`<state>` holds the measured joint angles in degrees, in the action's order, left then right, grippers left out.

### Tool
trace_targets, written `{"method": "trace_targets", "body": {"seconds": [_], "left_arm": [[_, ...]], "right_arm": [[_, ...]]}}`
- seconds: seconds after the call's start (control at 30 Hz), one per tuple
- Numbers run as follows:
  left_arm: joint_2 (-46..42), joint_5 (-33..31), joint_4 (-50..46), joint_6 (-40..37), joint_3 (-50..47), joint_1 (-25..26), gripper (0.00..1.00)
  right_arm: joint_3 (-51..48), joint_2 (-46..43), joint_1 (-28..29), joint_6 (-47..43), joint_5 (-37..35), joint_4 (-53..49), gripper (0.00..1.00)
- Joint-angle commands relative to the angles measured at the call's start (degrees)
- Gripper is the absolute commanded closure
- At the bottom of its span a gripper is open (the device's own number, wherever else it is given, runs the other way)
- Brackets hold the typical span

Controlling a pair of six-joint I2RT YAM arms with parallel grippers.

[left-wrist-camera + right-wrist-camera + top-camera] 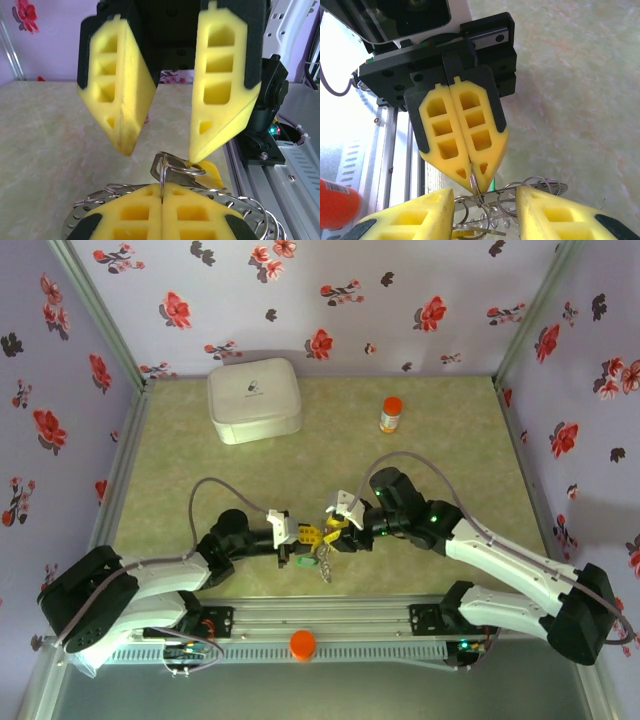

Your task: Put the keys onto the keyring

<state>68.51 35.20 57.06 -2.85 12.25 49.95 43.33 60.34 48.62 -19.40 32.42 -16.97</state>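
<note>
Left end effector, top view: closed (299, 535), tip to tip with the right end effector (338, 529) over the near middle of the desk (450, 450).
Keys, top view: a small cluster (318, 552) just below the two tips, with a green-headed key (300, 562) and a silver key (325, 568) lowest. I cannot tell whether they hang or lie flat.
Bystanders, top view: a white case (255, 400) and an orange-capped bottle (391, 414) sit well apart at the far side.
Grip, left wrist view: the left pads are pressed together on a small metal loop (162, 169). Whether it is a key's bow or a little split ring is unclear.
Right end effector, left wrist view: its jaws stand apart above that loop, neither tip touching it, clamped on nothing.
Keyring, left wrist view: the beaded band (245, 206) curves just under the pinched loop, with a yellow key head (214, 173) beside it.
Right wrist view: the closed left tips pinch the loop, and coiled wire lies between the open right fingers.
Progress: judged mid-threading. The pieces are gathered at one spot, but how many keys are already on the keyring cannot be counted.
</note>
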Motion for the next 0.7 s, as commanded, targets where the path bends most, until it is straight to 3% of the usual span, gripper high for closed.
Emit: {"method": "trace_targets", "body": {"seconds": [0.0,0.2,0.4,0.47,0.5,0.57,0.67], "left_arm": [[-0.1,2.1,5.5,1.1,0.0,-0.4,1.00],[0.0,3.7,5.7,1.4,0.6,-0.4,1.00],[0.2,3.9,7.4,1.9,0.6,-0.4,1.00],[0.0,2.7,7.2,1.8,0.7,-0.3,1.00],[-0.3,0.9,6.7,2.0,0.6,-0.4,0.97],[-1.3,-1.3,4.1,1.2,0.6,-0.4,0.80],[-3.7,-2.2,-7.4,-2.1,2.8,-0.4,0.76]], "right_arm": [[-0.9,0.3,-0.4,0.9,1.9,2.4,0.67],[-0.3,2.2,-0.4,-0.1,3.3,3.1,0.78],[0.6,2.7,-0.4,-1.3,5.2,2.1,1.00],[1.4,2.6,-0.4,-2.3,5.7,0.1,1.00],[1.9,2.6,-0.4,-2.7,5.7,-0.9,1.00],[3.4,2.6,-0.3,-4.5,4.5,-3.8,1.00],[6.8,3.5,1.1,-8.5,0.8,-10.5,1.00]]}}
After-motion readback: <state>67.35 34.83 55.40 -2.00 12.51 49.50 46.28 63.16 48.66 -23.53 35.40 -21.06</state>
